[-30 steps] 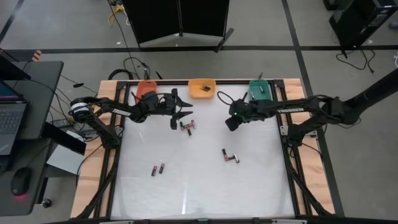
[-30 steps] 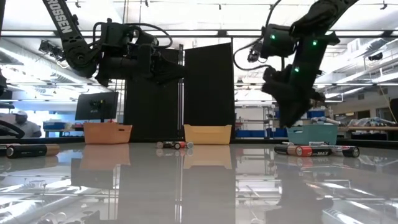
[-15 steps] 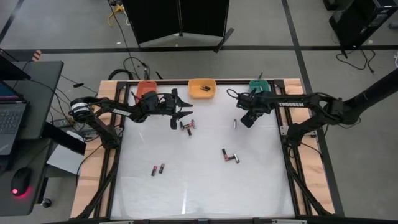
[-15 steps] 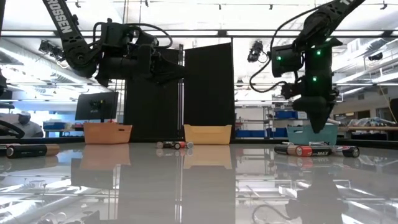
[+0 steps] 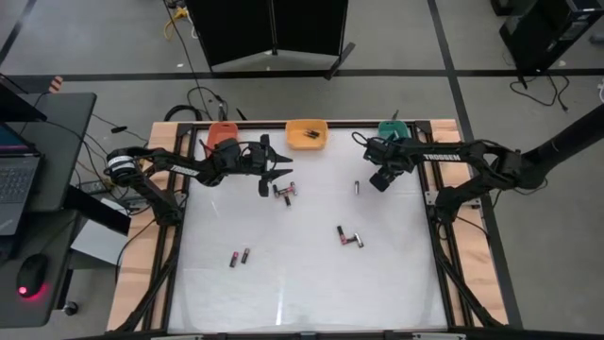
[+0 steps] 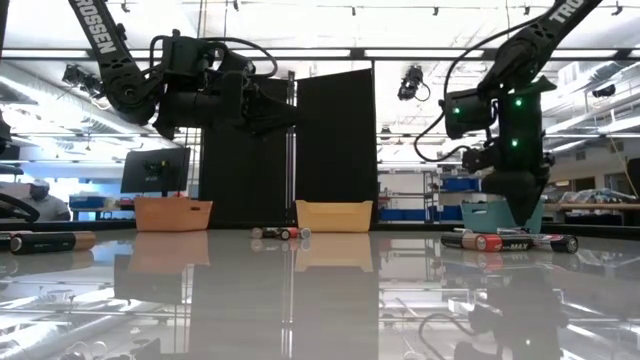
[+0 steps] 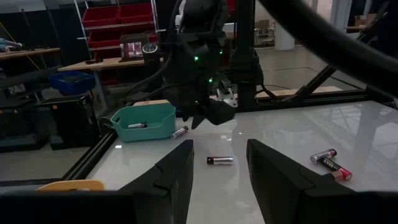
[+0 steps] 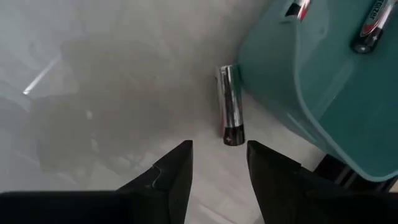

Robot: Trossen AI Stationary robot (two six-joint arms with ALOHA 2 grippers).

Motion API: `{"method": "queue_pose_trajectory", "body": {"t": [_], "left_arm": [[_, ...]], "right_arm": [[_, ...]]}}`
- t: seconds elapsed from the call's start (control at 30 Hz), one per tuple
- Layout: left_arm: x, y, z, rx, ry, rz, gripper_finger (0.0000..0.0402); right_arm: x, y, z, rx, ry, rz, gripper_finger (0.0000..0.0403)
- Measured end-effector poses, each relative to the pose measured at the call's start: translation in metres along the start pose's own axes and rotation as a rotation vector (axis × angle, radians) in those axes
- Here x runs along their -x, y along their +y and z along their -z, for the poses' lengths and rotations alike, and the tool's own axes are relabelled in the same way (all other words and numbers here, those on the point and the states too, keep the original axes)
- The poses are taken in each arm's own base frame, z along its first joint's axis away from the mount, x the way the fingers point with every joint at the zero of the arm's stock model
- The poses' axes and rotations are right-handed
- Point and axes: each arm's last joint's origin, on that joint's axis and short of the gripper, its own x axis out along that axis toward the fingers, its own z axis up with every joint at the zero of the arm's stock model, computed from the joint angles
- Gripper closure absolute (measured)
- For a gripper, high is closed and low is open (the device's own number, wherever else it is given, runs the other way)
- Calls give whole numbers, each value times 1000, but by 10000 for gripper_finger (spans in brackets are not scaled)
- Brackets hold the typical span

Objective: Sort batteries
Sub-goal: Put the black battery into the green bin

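Right tool [image 8: 214,171], fingers apart and empty, hangs over a silvery cylindrical battery [image 8: 229,106] beside the teal plastic bin [image 8: 323,81]; left tool [image 7: 217,177] open too. Several batteries [image 5: 285,192] wait on the white table [image 5: 302,283].

Right gripper [image 5: 380,178]: shifted from mid-table, near the orange bin [image 5: 307,133], toward the back right corner; now just beside the teal bin [image 5: 394,132], fingers apart, pointing down at the table [image 5: 302,274].

Single battery [image 5: 357,188]: lying alone left of the right gripper since half a second ago; previously not seen there, possibly hidden under the arm.

Silvery battery [image 8: 229,104]: lies against the teal bin's wall, ahead of the right gripper.
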Motion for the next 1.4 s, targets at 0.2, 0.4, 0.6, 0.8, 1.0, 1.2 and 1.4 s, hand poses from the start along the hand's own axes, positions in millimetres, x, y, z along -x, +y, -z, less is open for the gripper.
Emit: {"method": "queue_pose_trajectory", "body": {"t": [0.2, 0.4, 0.6, 0.8, 1.0, 1.2, 1.4], "left_arm": [[0, 0, 0, 0, 0, 0, 245], [0, 0, 0, 0, 0, 0, 245], [0, 0, 0, 0, 0, 0, 245], [0, 0, 0, 0, 0, 0, 245], [0, 0, 0, 0, 0, 0, 245], [0, 0, 0, 1, 0, 0, 245], [0, 0, 0, 1, 0, 0, 245]], "right_arm": [[-3, -5, -2, -7, -3, -6, 245], [-4, -9, -4, -10, -4, -11, 247], [-11, -11, -7, -3, 8, -11, 255], [-25, -8, -10, 20, 57, 0, 256], [-27, -6, -11, 31, 68, -20, 277], [-24, -4, -10, 51, 59, -63, 349], [-17, 7, -7, 105, 86, -105, 350]]}}
